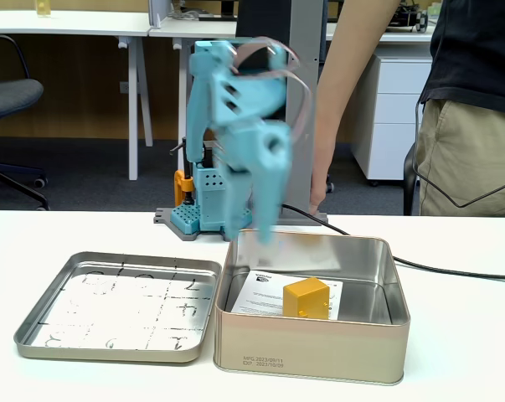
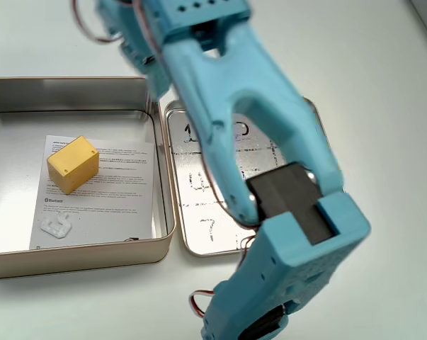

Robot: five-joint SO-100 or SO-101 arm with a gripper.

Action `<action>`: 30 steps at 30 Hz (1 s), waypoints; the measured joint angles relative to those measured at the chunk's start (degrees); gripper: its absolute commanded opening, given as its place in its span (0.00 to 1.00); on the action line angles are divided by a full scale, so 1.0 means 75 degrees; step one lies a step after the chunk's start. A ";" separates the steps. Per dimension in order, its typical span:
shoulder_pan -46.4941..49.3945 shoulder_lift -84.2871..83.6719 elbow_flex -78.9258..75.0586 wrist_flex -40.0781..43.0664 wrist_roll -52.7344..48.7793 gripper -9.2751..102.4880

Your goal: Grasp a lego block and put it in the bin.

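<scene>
Orange-yellow, the lego block [image 1: 306,298] lies on the white leaflet [image 2: 100,191] inside the bin [image 1: 311,352], apart from the arm. Above the bin's far wall, the blurred tool [image 1: 265,228] hangs; whether it is released or clenched cannot be told.

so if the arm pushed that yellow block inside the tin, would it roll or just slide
The block looks like a cube with flat faces, so it would probably slide, not roll. It rests on a paper leaflet, which might shift with it. It seems to be hard plastic, likely light and stiff.

Lego block [image 1: 306,298] in bin [image 1: 311,352], beside tray [image 1: 110,347]
</scene>
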 measured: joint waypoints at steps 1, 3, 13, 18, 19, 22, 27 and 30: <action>0.0293 0.0023 -0.0211 0.0000 0.0000 0.38; 0.0750 0.0023 -0.0656 0.0117 0.0000 0.38; 0.2238 -0.0703 -0.1465 -0.0527 0.0000 0.17; 0.2391 -0.1160 -0.0938 -0.1172 0.0000 0.08; 0.2461 -0.1254 -0.0820 -0.1324 0.0000 0.08; 0.2520 -0.1594 -0.0668 -0.1734 0.0000 0.08; 0.2508 -0.1852 -0.0645 -0.2074 0.0000 0.08; 0.2520 -0.1840 -0.0551 -0.2109 0.0000 0.08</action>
